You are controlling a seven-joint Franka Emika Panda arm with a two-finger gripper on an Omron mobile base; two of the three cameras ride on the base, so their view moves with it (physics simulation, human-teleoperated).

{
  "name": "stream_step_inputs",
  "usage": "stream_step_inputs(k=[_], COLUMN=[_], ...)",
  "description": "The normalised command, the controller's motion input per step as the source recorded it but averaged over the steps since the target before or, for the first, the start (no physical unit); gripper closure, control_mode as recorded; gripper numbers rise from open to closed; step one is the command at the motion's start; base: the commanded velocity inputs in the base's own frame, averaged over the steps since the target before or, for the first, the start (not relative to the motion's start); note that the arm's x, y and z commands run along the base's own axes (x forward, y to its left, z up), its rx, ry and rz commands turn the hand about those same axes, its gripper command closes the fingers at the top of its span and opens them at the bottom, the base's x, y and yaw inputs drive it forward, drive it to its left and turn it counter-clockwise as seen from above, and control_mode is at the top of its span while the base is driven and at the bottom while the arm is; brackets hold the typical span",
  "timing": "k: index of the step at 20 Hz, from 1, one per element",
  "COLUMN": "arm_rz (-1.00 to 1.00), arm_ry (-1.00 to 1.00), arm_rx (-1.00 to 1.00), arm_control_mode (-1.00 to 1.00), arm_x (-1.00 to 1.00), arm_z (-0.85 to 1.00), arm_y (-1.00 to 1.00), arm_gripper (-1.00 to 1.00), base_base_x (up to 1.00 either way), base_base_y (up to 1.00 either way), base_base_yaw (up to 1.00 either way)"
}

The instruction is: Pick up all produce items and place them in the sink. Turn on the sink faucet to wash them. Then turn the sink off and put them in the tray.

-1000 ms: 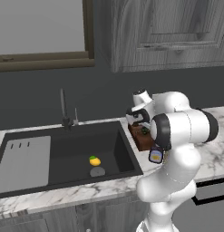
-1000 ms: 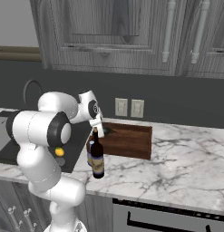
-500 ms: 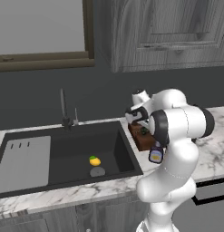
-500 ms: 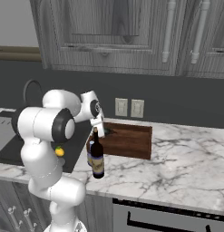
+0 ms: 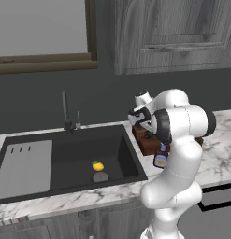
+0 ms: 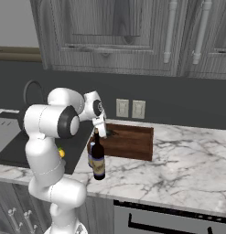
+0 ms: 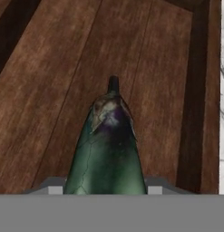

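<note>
One yellow fruit (image 5: 97, 165) lies on the floor of the sink (image 5: 65, 158), just beside the round drain (image 5: 100, 177), on the side nearer the faucet (image 5: 65, 112). I take the sink as my landmark. The faucet stands upright at the sink's back rim, with its small lever (image 5: 78, 119) just beside it. The lighter drainboard panel (image 5: 24, 165) with three slots fills the sink's far side from my arm.

Off the sink's other end, the wooden tray (image 6: 128, 141) sits on the marble counter (image 6: 178, 169), just beyond the rim. My hand (image 6: 101, 131) reaches over the tray's sink-side end. From the hand view, the dark green item (image 7: 108, 154) sits between the two fingers (image 7: 53, 186), its stemmed tip pointing out along the tray's wooden floor (image 7: 50, 90), so I am grasping it. I cannot tell whether the item touches the tray floor or hangs just above it.

A dark wine bottle (image 6: 98, 157) stands upright on the counter in front of the tray, between the tray and the counter's front edge. A small blue-capped bottle (image 5: 160, 158) stands just beside it.
</note>
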Motion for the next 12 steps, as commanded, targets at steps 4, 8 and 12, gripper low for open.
stream_step_inputs(k=[4, 8, 12], arm_rz=[-0.03, -0.02, -0.01], arm_ry=[0.01, 0.00, 0.00], arm_rx=[0.00, 0.00, 0.00], arm_control_mode=[-1.00, -1.00, -1.00], arm_x=[0.10, 0.03, 0.00], arm_z=[-0.12, -0.19, -0.18], arm_y=[0.00, 0.00, 0.00], arm_gripper=[1.00, 1.00, 1.00], base_base_x=[0.00, 0.00, 0.00], base_base_y=[0.00, 0.00, 0.00], base_base_yaw=[0.00, 0.00, 0.00])
